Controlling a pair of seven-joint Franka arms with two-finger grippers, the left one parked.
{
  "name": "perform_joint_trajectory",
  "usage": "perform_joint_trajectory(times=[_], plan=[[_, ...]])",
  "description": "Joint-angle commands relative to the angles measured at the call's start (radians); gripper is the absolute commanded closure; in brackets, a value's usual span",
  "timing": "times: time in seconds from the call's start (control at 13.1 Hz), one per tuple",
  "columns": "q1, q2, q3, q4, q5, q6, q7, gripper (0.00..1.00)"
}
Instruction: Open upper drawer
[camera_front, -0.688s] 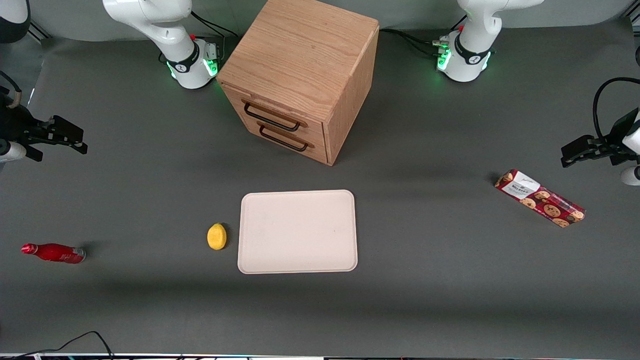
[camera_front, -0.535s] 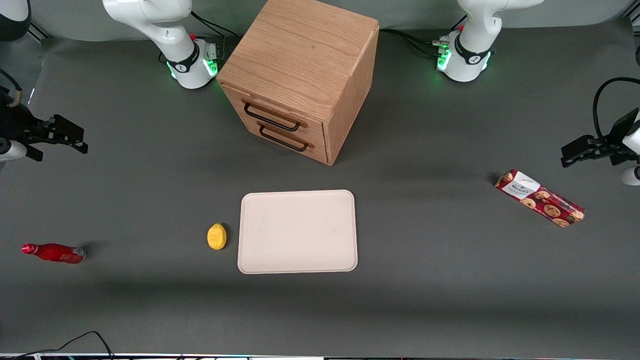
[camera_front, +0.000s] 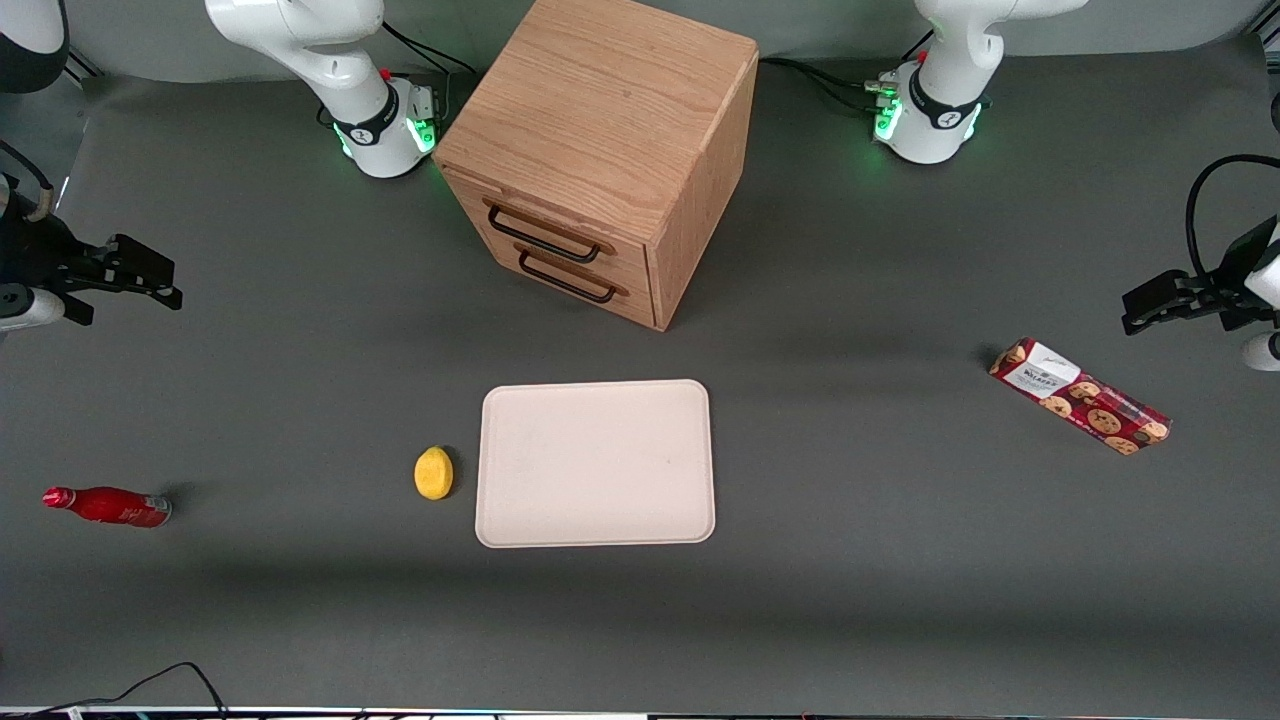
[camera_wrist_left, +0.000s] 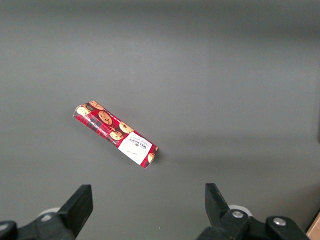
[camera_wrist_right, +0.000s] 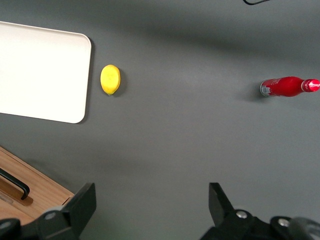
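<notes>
The gripper (camera_front: 152, 283) hangs over the working arm's end of the grey table (camera_front: 300, 390), fingers spread wide. Nearer the front camera than the gripper, a red bottle (camera_front: 108, 506) lies on its side. A yellow lemon (camera_front: 433, 472) sits farther toward the parked arm's end, also nearer the camera than the gripper. Just beside the lemon, not touching it, lies a flat cream tray (camera_front: 595, 463). A red cookie packet (camera_front: 1080, 396) lies well apart from the gripper, at the parked arm's end.
</notes>
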Motion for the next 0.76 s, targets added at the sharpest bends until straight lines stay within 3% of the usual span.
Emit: perform_joint_trajectory(times=[0.0,0.46,0.69], plan=[[0.014,-0.002,-0.004,0.006,-0.015,-0.024,0.013,0.00],[0.015,-0.008,-0.002,0.012,-0.014,-0.067,0.013,0.00],[0.075,-0.009,0.022,0.014,0.014,-0.072,0.020,0.00]])
